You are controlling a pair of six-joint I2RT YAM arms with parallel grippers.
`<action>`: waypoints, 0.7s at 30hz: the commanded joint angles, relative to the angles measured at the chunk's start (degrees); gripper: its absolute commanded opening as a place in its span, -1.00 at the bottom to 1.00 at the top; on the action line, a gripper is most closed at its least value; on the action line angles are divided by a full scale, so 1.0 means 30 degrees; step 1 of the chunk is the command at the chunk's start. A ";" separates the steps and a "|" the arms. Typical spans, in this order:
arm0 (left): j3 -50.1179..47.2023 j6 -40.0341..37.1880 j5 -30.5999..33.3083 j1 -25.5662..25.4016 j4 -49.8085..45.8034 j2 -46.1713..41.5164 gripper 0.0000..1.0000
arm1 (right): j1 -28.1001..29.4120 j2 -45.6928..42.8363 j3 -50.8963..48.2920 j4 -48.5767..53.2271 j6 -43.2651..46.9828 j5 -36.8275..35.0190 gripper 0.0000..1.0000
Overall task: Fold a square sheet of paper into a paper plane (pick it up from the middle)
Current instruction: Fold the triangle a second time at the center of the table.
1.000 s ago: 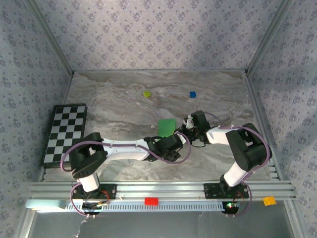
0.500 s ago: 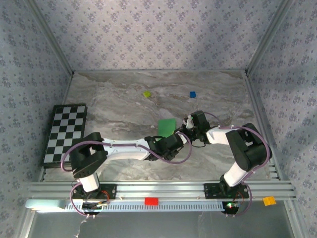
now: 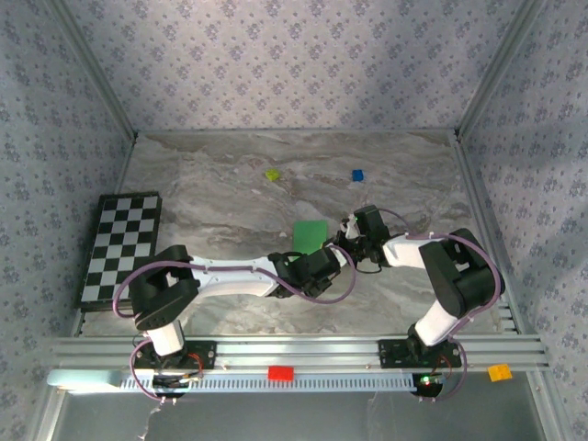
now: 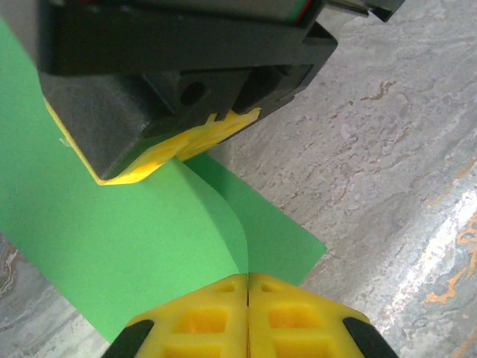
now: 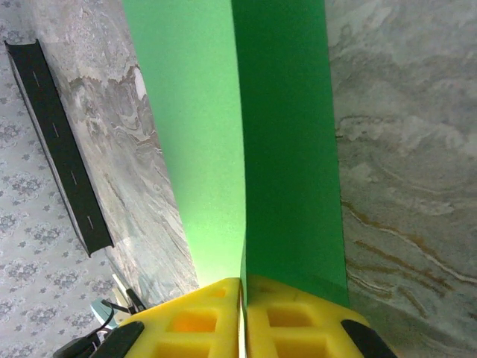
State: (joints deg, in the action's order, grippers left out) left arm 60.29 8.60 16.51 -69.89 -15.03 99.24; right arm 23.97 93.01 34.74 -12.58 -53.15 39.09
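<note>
The square sheet of paper [image 3: 310,233], bright green, sits mid-table, bent up along a fold. My left gripper [image 3: 332,254] reaches it from the near side. In the left wrist view its yellow fingertips [image 4: 247,280] are shut on the paper's [image 4: 134,224] raised ridge, with the right gripper's yellow fingers [image 4: 186,145] just beyond. My right gripper [image 3: 344,230] comes in from the right. Its jaws [image 5: 243,283] pinch the edge of the sheet [image 5: 283,134], which rises away from them in two planes.
A black-and-white checkerboard [image 3: 119,246] lies at the left edge. A yellow-green block [image 3: 272,174] and a blue block [image 3: 357,175] sit toward the back. A red block [image 3: 280,373] and an orange block [image 3: 499,372] rest on the near rail. Patterned walls enclose three sides.
The left gripper's jaws have closed onto the paper beside the right gripper. Both arms and the sheet stay in almost the same place.
</note>
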 commanded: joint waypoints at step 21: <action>-0.0462 0.3776 -0.8520 0.3082 0.2355 -0.1736 -1.00 | -0.2316 -0.9189 -0.1918 0.8055 0.2253 -0.5957 -0.12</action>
State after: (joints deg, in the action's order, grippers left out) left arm 60.05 16.49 -2.15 -61.65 -10.37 95.96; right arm 17.39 67.79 30.04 7.51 -48.27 21.78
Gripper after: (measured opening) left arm 0.043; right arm 0.453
